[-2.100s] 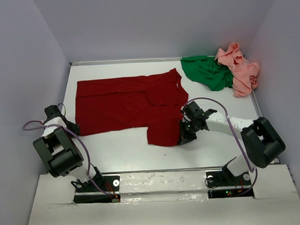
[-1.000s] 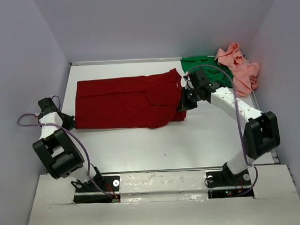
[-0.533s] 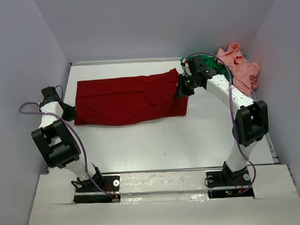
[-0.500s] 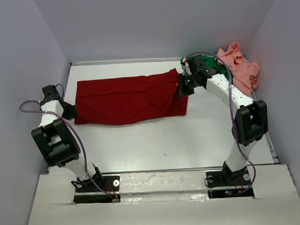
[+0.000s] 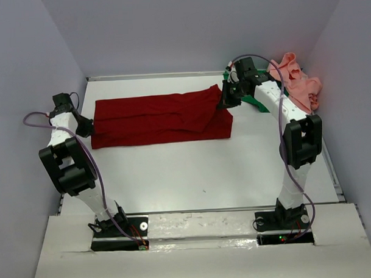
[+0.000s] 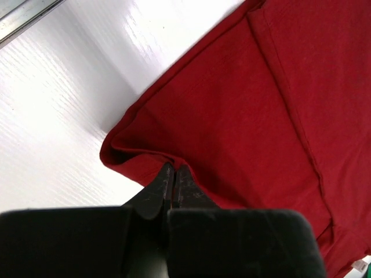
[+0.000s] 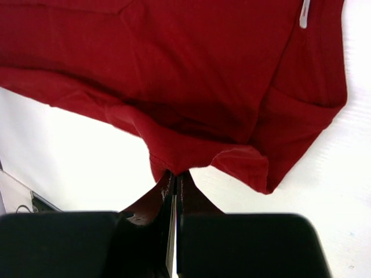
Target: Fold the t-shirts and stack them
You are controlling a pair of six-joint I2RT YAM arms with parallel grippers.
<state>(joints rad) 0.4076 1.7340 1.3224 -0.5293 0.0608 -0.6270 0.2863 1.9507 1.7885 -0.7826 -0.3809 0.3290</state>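
Both ends of the dark red t-shirt (image 5: 160, 118) pinched.
My left claw (image 6: 174, 169) and right claw (image 7: 175, 175) are clamped tight on its folded edges, at the surface (image 5: 205, 169).

Dark red soft cloth t-shirt (image 5: 160, 118) doubled into a long band

Lies flat, stretched left to right, folded lengthwise, near edge a rounded fold, hemmed end at left, sleeve end at right. Beside that right end, bright green cloth t-shirt (image 5: 256, 103), crumpled, mostly hidden. Just right of it, salmon pink cloth t-shirt (image 5: 299, 83), bunched in a heap.
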